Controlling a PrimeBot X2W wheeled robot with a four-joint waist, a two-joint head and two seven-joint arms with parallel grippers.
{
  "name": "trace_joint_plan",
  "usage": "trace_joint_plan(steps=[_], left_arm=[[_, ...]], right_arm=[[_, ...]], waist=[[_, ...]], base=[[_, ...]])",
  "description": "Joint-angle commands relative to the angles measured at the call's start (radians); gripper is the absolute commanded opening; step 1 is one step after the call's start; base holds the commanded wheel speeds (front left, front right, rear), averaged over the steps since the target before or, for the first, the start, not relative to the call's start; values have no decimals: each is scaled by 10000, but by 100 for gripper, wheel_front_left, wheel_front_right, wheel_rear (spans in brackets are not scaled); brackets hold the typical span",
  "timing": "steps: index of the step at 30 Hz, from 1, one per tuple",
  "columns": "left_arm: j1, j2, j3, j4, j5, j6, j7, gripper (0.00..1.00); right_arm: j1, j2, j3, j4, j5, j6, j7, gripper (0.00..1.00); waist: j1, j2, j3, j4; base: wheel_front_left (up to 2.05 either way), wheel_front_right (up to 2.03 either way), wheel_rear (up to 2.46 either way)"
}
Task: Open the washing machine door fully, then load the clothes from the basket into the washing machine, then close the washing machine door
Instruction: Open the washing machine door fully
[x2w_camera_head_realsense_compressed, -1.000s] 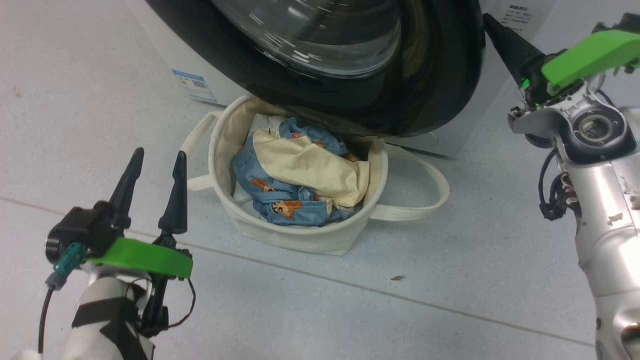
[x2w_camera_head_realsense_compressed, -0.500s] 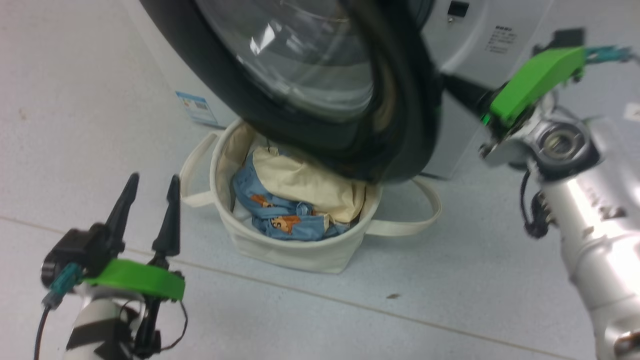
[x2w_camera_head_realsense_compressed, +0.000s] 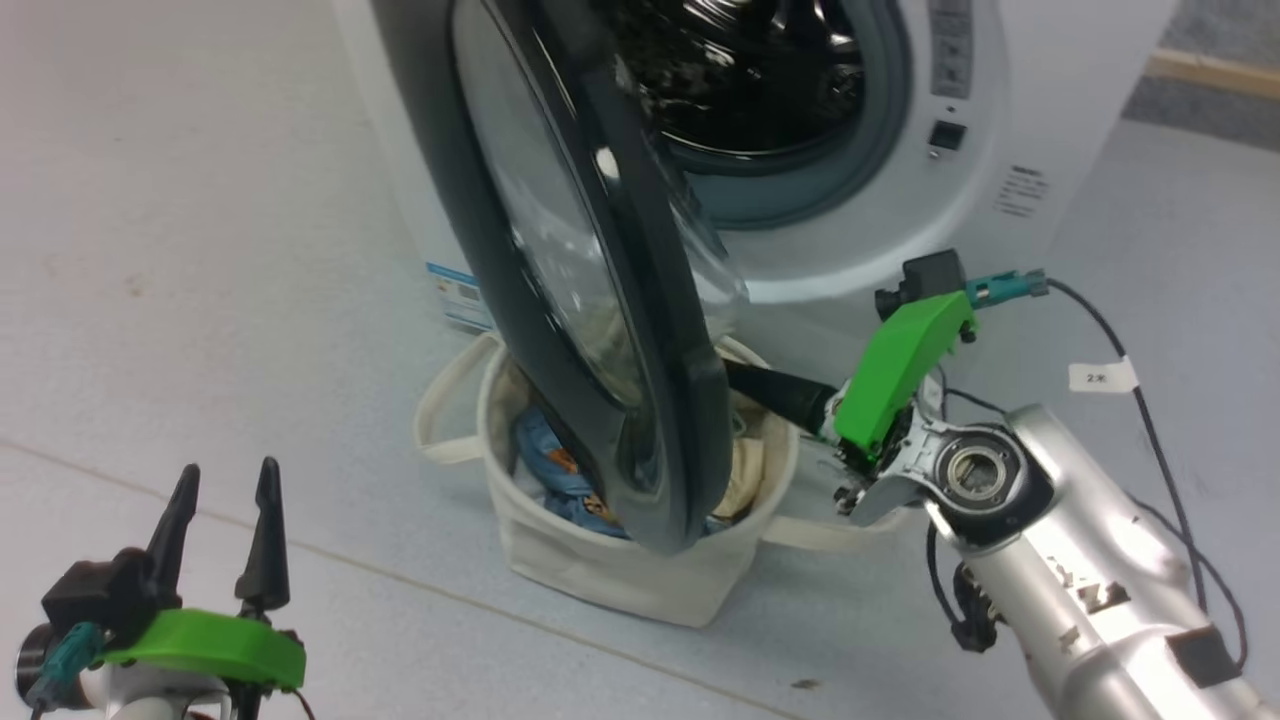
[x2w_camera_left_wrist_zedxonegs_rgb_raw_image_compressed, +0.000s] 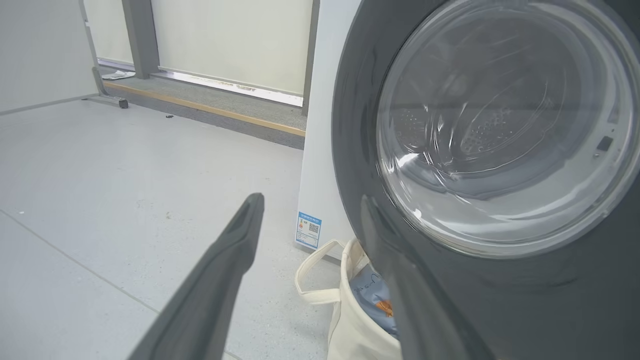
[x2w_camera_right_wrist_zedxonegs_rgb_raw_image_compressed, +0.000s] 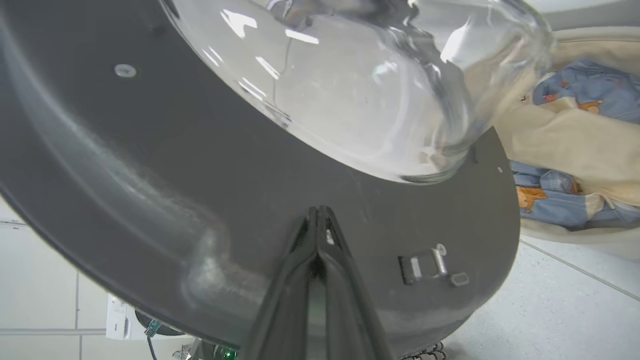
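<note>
Your left end effector (x2w_camera_head_realsense_compressed: 229, 467), long dark fingers spread wide and empty, sits well clear of the outer face of the big round black-rimmed glass washing machine door (x2w_camera_head_realsense_compressed: 680, 470). The small round cream canvas basket (x2w_camera_head_realsense_compressed: 600, 570) is under the door's lower rim, with the blue bear-print and cream clothes (x2w_camera_right_wrist_zedxonegs_rgb_raw_image_compressed: 560, 145) inside. Your right end effector (x2w_camera_right_wrist_zedxonegs_rgb_raw_image_compressed: 318, 210) is clenched on nothing, tips at the door's inner face. The white front-loading washing machine (x2w_camera_head_realsense_compressed: 1000, 120) stands behind the door. Step: door roughly half open. Next: push it outward, clear of the basket.
</note>
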Motion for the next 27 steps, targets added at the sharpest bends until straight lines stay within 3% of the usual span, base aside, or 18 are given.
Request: trace_joint_plan(steps=[1,14,27], left_arm=[[-185,299,394,-276,41,-31,-120,100],[146,369,848,-143,349,82,-120,100],[837,29,1890,-1238,95,347,-120,100]], right_arm=[[-102,250,93,-480,0,12,-89,0],[552,476,252,-776,224,12,-693,0],[-584,918,1003,-338,337,12,-467,0]], waist=[[2,0,-265,390],[2,0,-850,2178],[2,0,-220,2664]], base=[[0,0,0],[0,0,0],[0,0,0]])
